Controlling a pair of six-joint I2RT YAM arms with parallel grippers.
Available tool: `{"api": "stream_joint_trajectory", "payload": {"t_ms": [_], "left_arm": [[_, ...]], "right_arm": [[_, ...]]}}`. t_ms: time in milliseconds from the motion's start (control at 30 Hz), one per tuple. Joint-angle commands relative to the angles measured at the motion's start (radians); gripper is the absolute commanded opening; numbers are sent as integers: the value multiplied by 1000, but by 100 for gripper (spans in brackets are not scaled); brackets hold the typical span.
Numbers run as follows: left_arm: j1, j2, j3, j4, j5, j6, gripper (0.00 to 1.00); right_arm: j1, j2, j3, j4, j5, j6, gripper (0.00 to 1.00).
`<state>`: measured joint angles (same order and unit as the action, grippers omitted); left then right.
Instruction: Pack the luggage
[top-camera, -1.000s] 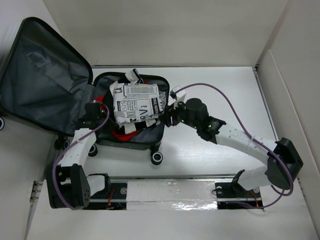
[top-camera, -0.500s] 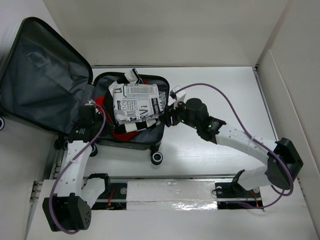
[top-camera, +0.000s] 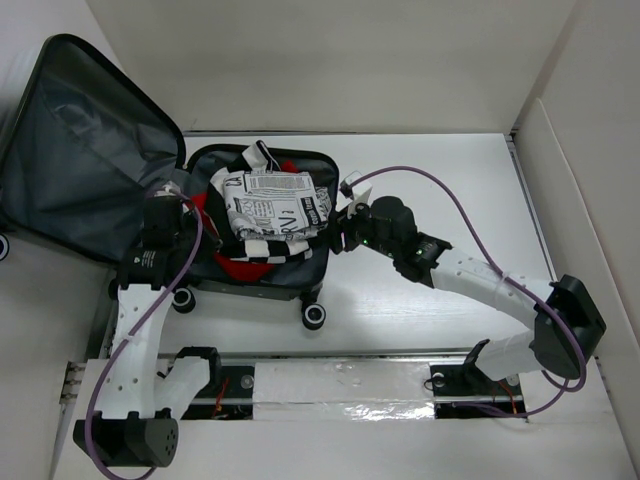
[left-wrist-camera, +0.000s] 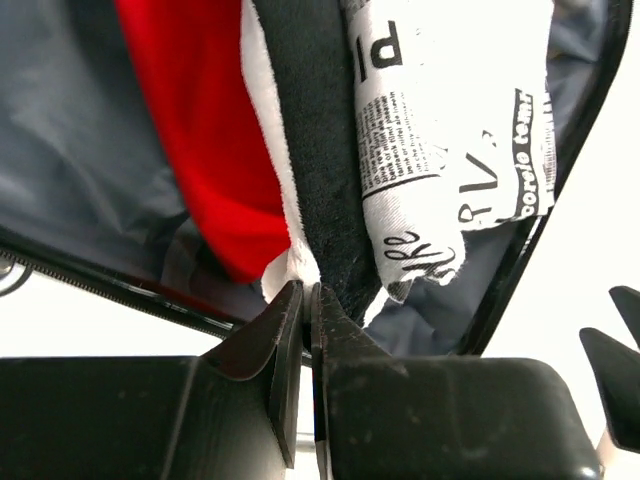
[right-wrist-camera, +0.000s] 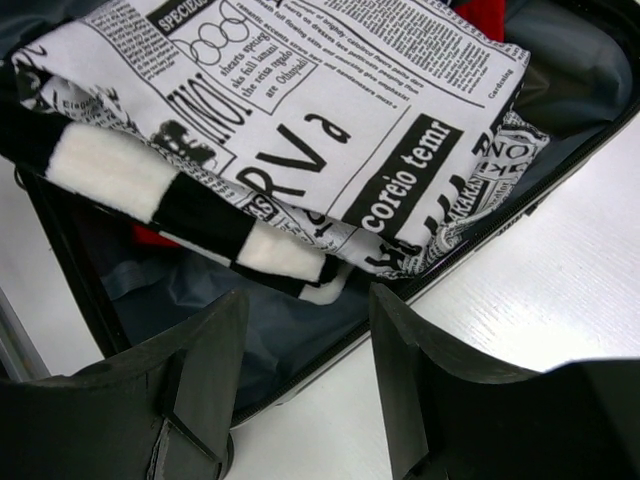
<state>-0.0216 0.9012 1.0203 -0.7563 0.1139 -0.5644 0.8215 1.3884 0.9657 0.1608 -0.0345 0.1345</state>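
Your left gripper pinches the striped cloth, likely to tuck it into the luggage; your right gripper (jaws apart) waits.

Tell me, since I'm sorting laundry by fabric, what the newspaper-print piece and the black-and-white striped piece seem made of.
The newspaper-print piece is likely woven cotton, matte: fine weave and a stitched hem show. The striped piece is probably fleece or plush: its surface looks fuzzy.

Bright even overhead light, soft shadows, sharp focus
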Motion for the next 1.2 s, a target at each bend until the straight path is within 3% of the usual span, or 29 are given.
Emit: {"api": "stream_joint_trajectory", "payload": {"t_ms": [0, 67, 167, 333, 400, 467, 600, 633, 700, 800, 833, 867, 933, 1067, 1167], "left_arm": [[-6, 7, 3, -28, -17, 21, 0], [-6, -1, -46, -3, 6, 20, 0], [-6, -41, -95, 14, -71, 21, 0], [-15, -32, -95, 40, -188, 31, 55], [-15, -21, -120, 96, -152, 28, 60], [-15, -1, -134, 138, -128, 15, 61], [-15, 12, -95, 210, -204, -15, 51], [-6, -17, -83, 228, -229, -31, 44], [-6, -71, -72, 314, -273, -64, 34], [-6, -186, -89, 389, -457, -63, 18], [-6, -227, -91, 393, -606, -60, 5], [-6, -241, -94, 391, -688, -58, 0], [3, -277, -101, 338, -837, -129, 0], [3, -289, -89, 285, -983, -126, 0], [12, -226, -95, 206, -1147, -163, 32]], "right_arm": [[8, 8, 25, 20, 28, -15, 58], [8, 9, 27, 16, 30, -18, 58], [8, 12, 27, 19, 30, -18, 60], [8, 44, 37, 20, 4, -15, 64], [8, 44, 39, 17, 2, -16, 63], [8, 34, 33, 20, 7, -19, 55], [8, 23, 31, 14, 4, -24, 8], [8, 23, 34, 10, -5, -26, 3], [8, 6, 38, -1, -19, -26, 0], [19, -43, 30, -10, -38, -30, 1], [19, -55, 18, -15, -41, -35, 1], [19, -71, 8, -9, -42, -35, 1], [19, -94, -21, 11, -60, -32, 3], [19, -103, -22, 3, -85, -33, 6], [19, -117, -38, 14, -84, -35, 8]]}}
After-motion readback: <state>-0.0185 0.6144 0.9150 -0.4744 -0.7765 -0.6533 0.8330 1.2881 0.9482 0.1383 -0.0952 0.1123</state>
